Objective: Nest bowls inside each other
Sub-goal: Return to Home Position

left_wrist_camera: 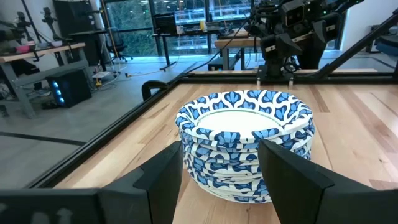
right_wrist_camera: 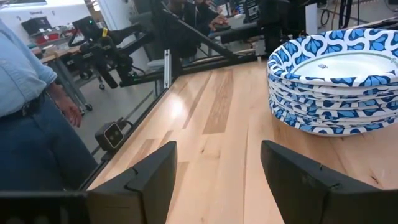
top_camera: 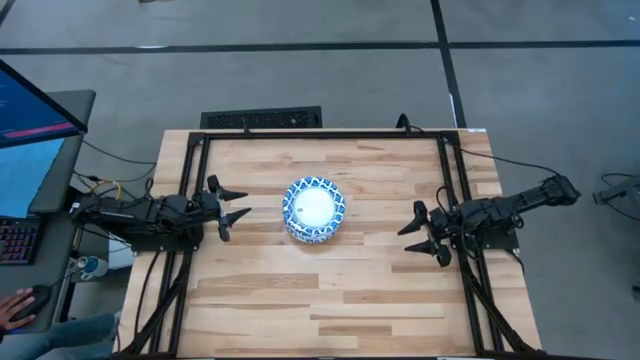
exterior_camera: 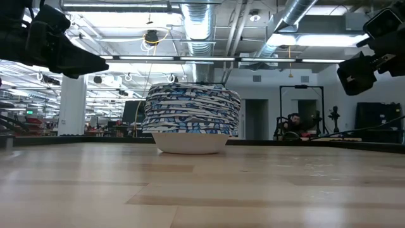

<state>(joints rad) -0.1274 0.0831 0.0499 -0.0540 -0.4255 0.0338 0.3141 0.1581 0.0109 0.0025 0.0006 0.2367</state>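
Pale wood worktop [top_camera: 330, 300] from above, with the bowls [top_camera: 314, 210] nested in one stack near its middle; the left gripper [top_camera: 247, 203] hangs left of the stack, clear of it, fingers spread and released; the right gripper [top_camera: 408, 238] hangs right of the stack, farther off, also spread and grasping nothing.

Low view: the stack [exterior_camera: 192, 117] sits upright on the worktop, blue-and-white rims layered above a white base; dark arm parts hang high on either side of the stack, and I cannot tell which arm is which.

Left wrist view: the left gripper [left_wrist_camera: 221, 180] is released, its fingers [left_wrist_camera: 165, 174] apart, the stack [left_wrist_camera: 245, 146] just beyond them; the right arm [left_wrist_camera: 292, 28] is past the stack.

Right wrist view: the right gripper [right_wrist_camera: 217, 180] is released, fingers [right_wrist_camera: 155, 174] wide; the stack [right_wrist_camera: 336, 81] lies ahead to one side; a person [right_wrist_camera: 25, 93] in a light blue shirt stands off the worktop's edge, well apart from the stack.
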